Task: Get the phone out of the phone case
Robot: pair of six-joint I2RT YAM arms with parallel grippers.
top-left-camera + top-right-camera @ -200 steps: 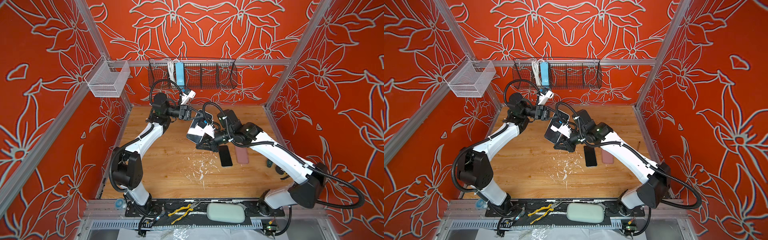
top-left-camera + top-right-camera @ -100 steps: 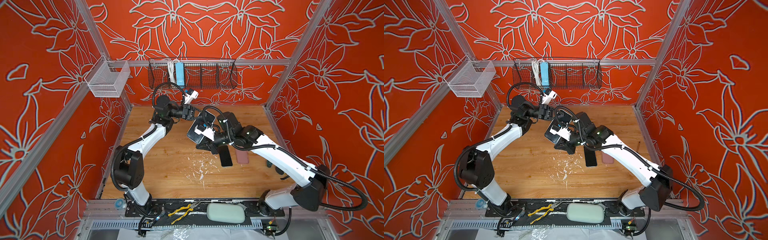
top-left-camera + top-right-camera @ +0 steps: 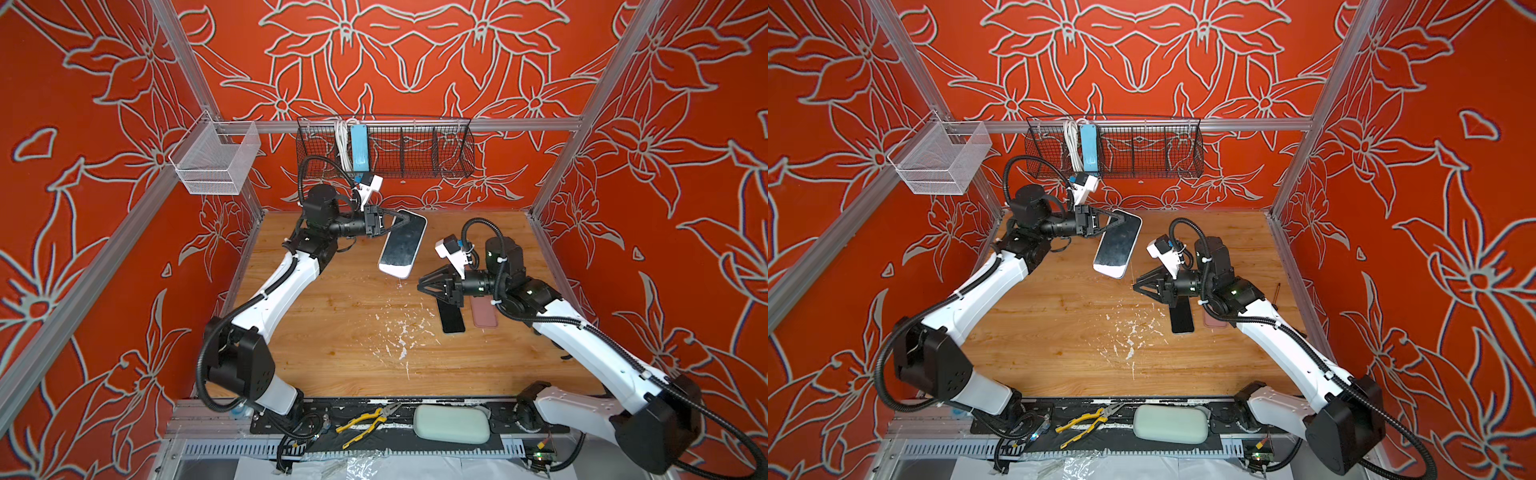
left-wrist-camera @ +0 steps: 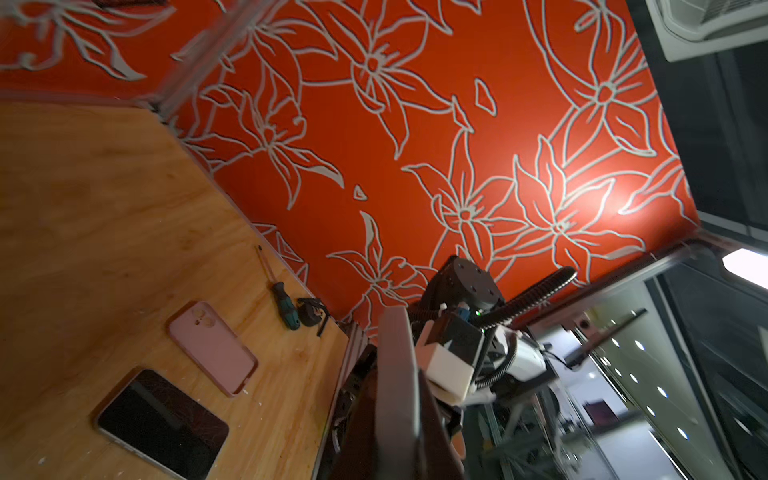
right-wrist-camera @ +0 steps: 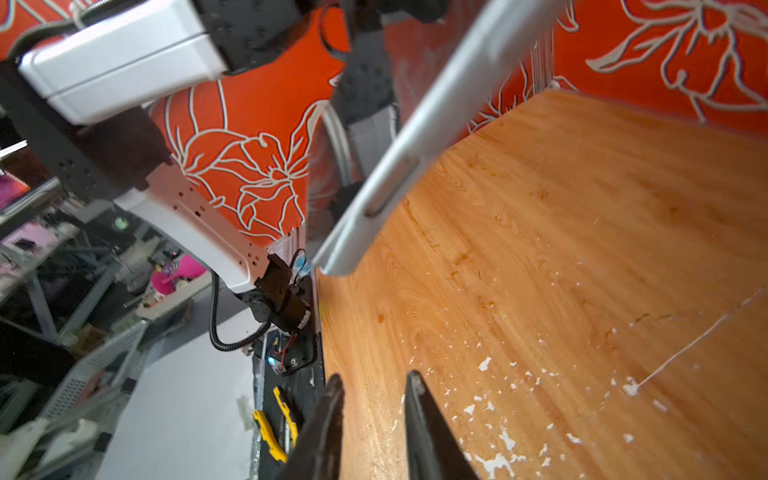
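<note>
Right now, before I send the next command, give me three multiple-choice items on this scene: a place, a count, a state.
1. Where does the pink case lie? A) in the wire basket B) on the table beside the black phone C) on the front rail
2. How many phones lie flat on the table? A) none B) one C) three
3. The right gripper is: A) open and empty B) shut on the pink case C) shut on the screwdriver

1 B: both top views show it flat next to the black phone. 2 B: only the black phone lies there; the cased phone hangs in the left gripper. 3 A: its fingers stand apart, nothing between.
</note>
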